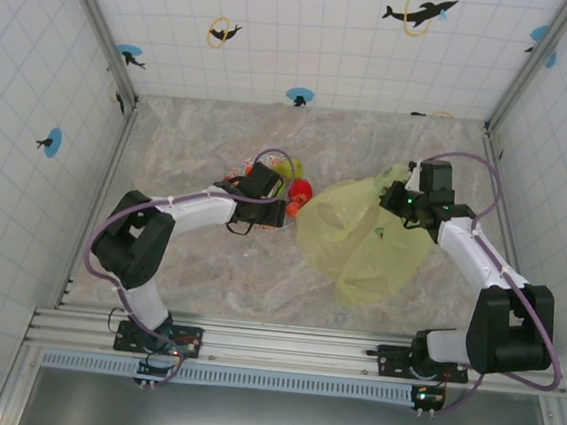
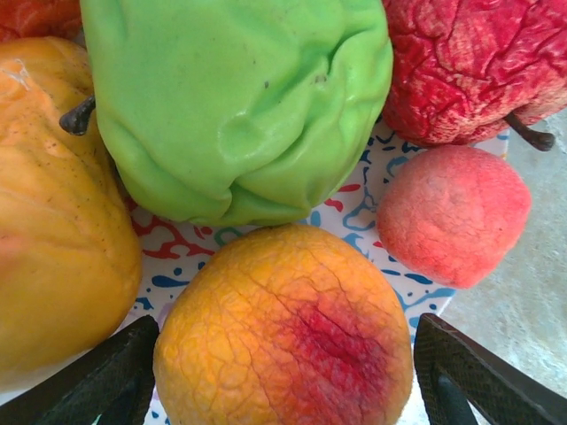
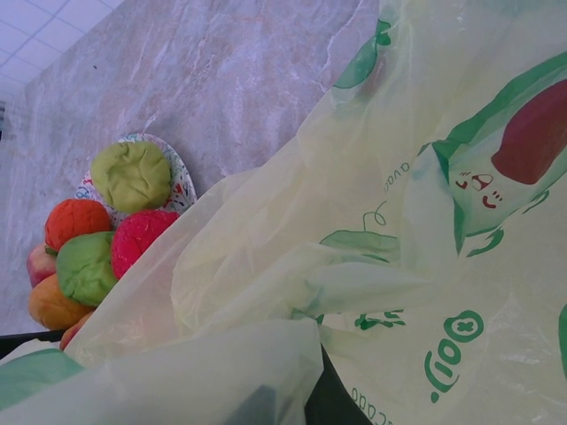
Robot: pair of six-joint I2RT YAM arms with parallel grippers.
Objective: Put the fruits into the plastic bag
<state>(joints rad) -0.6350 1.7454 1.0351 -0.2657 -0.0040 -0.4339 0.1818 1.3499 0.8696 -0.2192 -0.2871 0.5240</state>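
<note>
Left claw [image 2: 283,359] astride orange fruit [image 2: 283,310], plastic bag [image 1: 361,242] lengthwise near-far

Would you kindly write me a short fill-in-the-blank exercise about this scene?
The fruits rest on a patterned ___.
The left pincer straddles the orange-red peach with its jaws ___.
The right pincer is shut on the yellow-green plastic ___.
The lumpy fruit beyond the peach is coloured ___.
Missing words: plate; open; bag; green.

Wrinkled matt fruits [image 2: 239,106]; thin crinkly translucent plastic bag [image 3: 266,266].
</note>
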